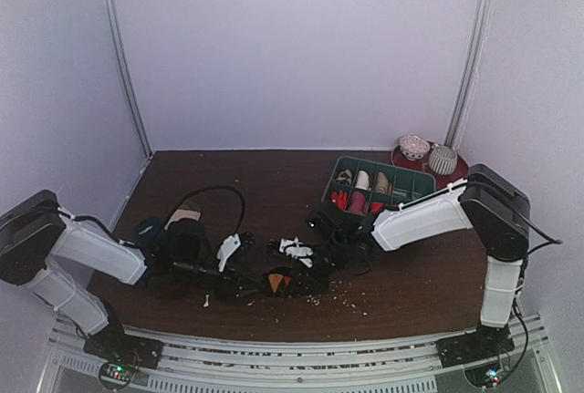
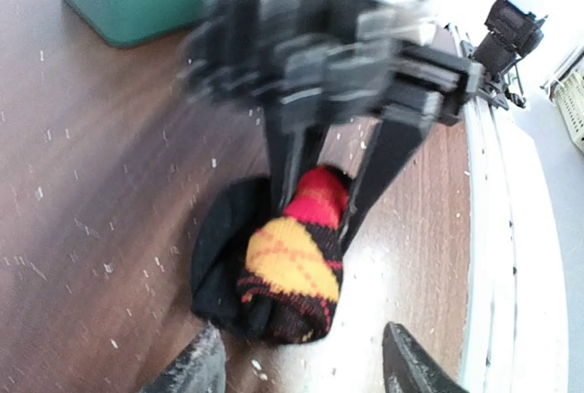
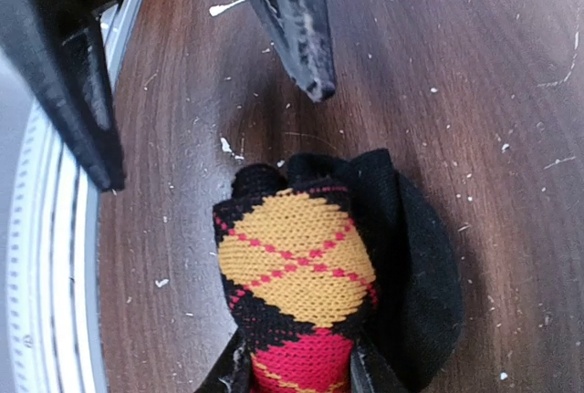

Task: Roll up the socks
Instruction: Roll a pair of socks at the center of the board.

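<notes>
The left gripper point(image 2: 303, 356) hangs with its fingers spread, touching nothing. It sits just short of the black rolled fabric sock with orange and red argyle diamonds point(image 3: 297, 265), which lies on the dark brown wooden table point(image 2: 91, 183) near the front edge. The right gripper point(image 3: 297, 370) pinches the bundle at its red band, probably firmly, though blur softens that view. Held by one narrow pinch, the springy roll could unwind; a black fold bulges sideways. The cuff end is hidden, and whether a second sock sits inside cannot be told.

Left arm point(image 1: 96, 254), right arm point(image 1: 420, 217) converge low; left jaws parted, right jaws clamped.
</notes>
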